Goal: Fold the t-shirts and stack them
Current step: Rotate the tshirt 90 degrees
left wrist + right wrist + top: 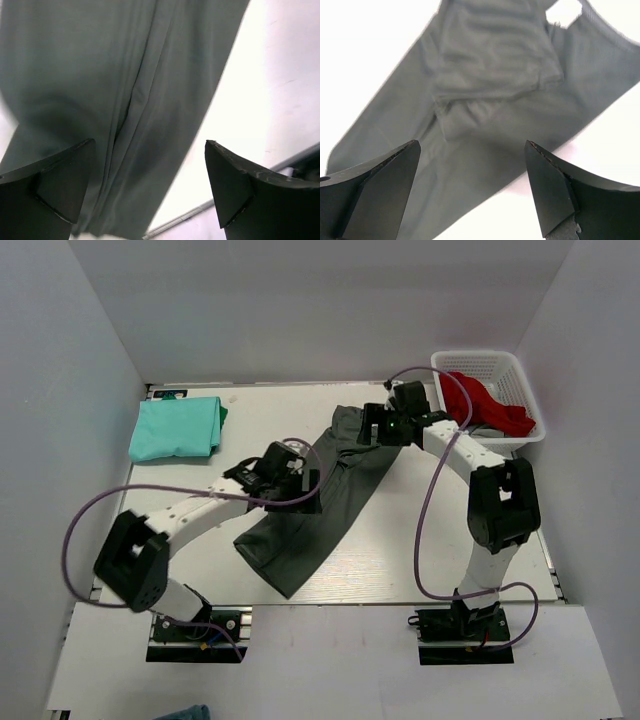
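The dark charcoal grey t-shirt [320,505] lies folded lengthwise into a long band, slanting from the table's middle back to the near middle. It fills the left wrist view [115,90] and the right wrist view [490,100]. My left gripper [305,480] is open and empty, just above the band's left edge. My right gripper [378,428] is open and empty, above the band's far end with the collar. The mint-turquoise t-shirt [175,428] lies folded at the back left.
A white basket [500,370] at the back right holds a red garment [485,400] and something dark. The white table [420,510] has bare surface right of the band. White walls close in the sides and back.
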You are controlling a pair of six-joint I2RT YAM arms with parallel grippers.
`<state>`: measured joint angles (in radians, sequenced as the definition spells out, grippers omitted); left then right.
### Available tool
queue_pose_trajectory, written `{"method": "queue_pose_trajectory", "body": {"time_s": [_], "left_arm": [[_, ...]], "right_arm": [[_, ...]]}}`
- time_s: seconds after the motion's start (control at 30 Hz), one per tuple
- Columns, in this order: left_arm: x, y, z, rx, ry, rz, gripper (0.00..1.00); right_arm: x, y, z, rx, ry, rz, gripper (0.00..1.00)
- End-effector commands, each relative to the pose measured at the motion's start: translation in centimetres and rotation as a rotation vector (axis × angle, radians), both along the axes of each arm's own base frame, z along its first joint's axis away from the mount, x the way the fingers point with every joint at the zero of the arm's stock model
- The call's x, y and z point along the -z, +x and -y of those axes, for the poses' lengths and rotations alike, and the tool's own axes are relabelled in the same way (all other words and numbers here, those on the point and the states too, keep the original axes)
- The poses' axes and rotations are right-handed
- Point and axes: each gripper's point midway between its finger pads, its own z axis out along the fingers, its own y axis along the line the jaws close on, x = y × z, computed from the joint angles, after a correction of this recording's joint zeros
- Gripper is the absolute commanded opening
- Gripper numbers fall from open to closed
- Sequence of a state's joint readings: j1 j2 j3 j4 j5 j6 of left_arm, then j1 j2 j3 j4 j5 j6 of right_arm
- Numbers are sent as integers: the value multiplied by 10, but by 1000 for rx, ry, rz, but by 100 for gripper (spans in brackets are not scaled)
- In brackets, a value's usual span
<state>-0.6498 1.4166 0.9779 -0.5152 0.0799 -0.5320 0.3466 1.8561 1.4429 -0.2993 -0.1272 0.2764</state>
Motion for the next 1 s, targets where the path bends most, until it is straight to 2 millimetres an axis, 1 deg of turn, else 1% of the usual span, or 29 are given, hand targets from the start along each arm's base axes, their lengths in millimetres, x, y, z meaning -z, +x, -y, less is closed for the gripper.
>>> {"method": "queue_pose_trajectory", "body": {"time_s": [0.0,0.03,0.1,0.13,0.17,0.2,0.23,0.27,0.3,0.37,0.4,0.43,0.47,0.5,0.53,0.57,0.6,0.63,0.67,0.7,0.73,0.77,0.8,0.83,0.87,0.9,0.93,0.97], "left_arm": [[20,6,23,138,41,-7,100],[23,13,24,128,57,-4,100],[38,12,17,110,129,-36,100],[49,12,12,101,165,-57,100],[50,16,8,82,190,-40,100],[63,8,-1,78,227,-72,100],[68,6,-5,74,242,-78,100],[73,3,-10,69,260,-84,100],[81,-4,-16,60,272,-110,100],[87,-11,-16,64,261,-134,100],[94,-17,-18,72,254,-147,100],[99,-24,-15,81,233,-180,100],[102,-30,-15,77,222,-205,100],[107,-34,-13,75,207,-225,100],[106,-40,-8,53,176,-266,100],[105,-46,-2,66,155,-285,100],[109,-54,-1,84,132,-309,100],[99,-60,17,133,40,-316,100],[91,-61,26,144,-13,-317,100],[90,-68,33,175,-39,-328,100],[86,-74,41,195,-77,-346,100],[77,-68,49,199,-104,-337,100],[77,-67,52,200,-87,-330,100],[77,-70,48,192,-51,-344,100],[71,-62,51,201,-40,-319,100],[69,-57,49,183,-16,-303,100],[67,-56,51,185,-7,-294,100],[58,-47,51,176,3,-253,100]], "right_arm": [[29,-28,7,11,-31,-99,90],[34,-29,5,6,-23,-97,90],[42,-31,0,3,0,-121,90],[43,-30,-2,0,4,-123,90],[50,-29,-3,-3,3,-137,90],[53,-27,-4,-4,7,-149,90],[58,-24,-7,-10,8,-159,90],[58,-22,-9,-12,10,-159,90],[62,-19,-11,-13,8,-164,90],[70,-11,-9,-7,3,-170,90],[79,-10,-8,6,-7,-192,90],[81,-2,-7,17,-8,-192,90],[83,-1,-7,22,-16,-199,90],[93,3,-3,39,-40,-207,90],[92,16,-8,36,-37,-185,90],[92,19,-10,29,-38,-190,90],[97,26,-12,25,-41,-199,90],[109,30,-13,22,-47,-218,90],[99,46,-15,24,-44,-182,90],[101,59,-17,30,-42,-181,90],[115,63,-18,21,-45,-199,90],[112,87,-20,21,-36,-170,90],[113,94,-21,23,-34,-160,90],[113,98,-25,1,-19,-155,90],[92,121,-25,-12,-10,-75,90],[103,123,-27,-23,-6,-82,90],[97,128,-27,-34,-3,-60,90],[79,133,-29,-47,12,-25,90]]}}
